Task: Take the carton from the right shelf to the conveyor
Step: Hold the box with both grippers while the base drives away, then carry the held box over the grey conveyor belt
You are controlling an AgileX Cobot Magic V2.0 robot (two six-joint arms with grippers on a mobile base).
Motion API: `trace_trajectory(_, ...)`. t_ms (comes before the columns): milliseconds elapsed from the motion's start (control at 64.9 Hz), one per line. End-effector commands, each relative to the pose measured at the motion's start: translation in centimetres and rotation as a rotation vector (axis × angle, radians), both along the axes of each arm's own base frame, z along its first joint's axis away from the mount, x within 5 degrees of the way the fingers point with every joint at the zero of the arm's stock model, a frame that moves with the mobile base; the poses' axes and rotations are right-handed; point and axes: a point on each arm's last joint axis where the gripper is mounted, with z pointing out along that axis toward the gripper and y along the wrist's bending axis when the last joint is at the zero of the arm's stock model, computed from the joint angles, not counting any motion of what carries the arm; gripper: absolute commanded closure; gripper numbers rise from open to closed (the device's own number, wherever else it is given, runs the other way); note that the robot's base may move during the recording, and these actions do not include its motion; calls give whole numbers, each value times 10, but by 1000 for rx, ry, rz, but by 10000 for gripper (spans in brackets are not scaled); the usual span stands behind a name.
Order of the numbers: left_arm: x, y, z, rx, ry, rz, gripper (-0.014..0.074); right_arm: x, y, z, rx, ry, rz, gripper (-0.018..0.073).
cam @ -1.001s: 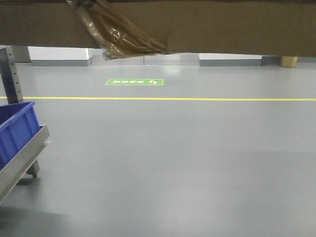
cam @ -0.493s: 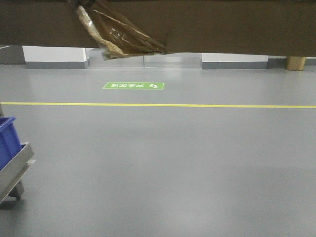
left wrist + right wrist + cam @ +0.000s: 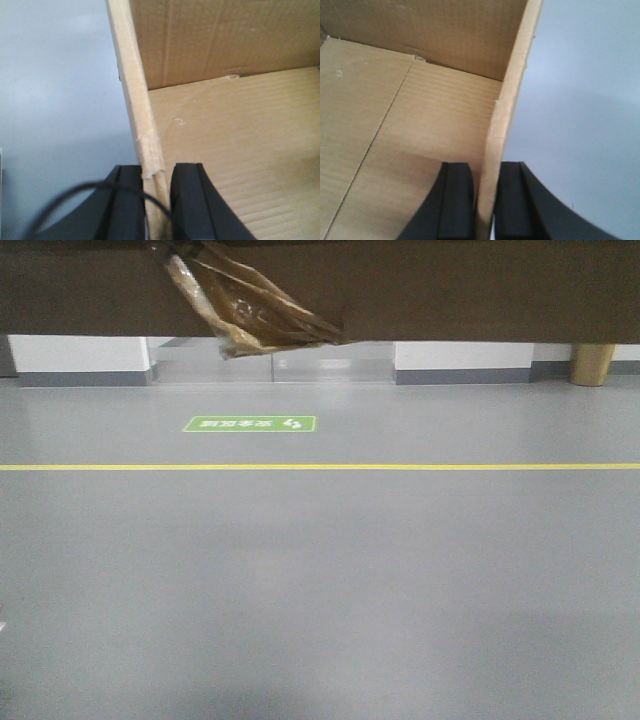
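A smooth grey floor (image 3: pixel 320 590) is crossed from edge to edge by a yellow line (image 3: pixel 320 467); a green floor sign (image 3: pixel 250 424) lies flat just beyond it, left of centre.

You had the carton (image 3: pixel 450 290) plain brown along the frame's top, its tape wad (image 3: pixel 250 310) glossy amber — below, light-grey floor (image 3: pixel 320 590), a yellow line (image 3: pixel 400 467), a green sign (image 3: pixel 250 424) with white marks.

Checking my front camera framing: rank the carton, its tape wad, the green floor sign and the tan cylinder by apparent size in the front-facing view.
1. carton
2. tape wad
3. green floor sign
4. tan cylinder.
Carton and tape are nearest the camera, so they look oversized.
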Motion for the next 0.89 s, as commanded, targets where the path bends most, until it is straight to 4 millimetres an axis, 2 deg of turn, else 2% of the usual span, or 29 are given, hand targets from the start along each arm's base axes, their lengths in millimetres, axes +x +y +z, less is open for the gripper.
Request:
trace_trajectory(0, -2, -9, 7, -62, -54, -60, 617, -3, 8, 14, 100, -109, 57, 627)
trace_trajectory(431, -1, -4, 8, -16, -79, -35, 617, 4, 11, 28, 169, -260, 52, 627)
trace_trajectory(878, 0, -4, 9, -10, -83, -31, 617, 4, 11, 28, 169, -261, 52, 627)
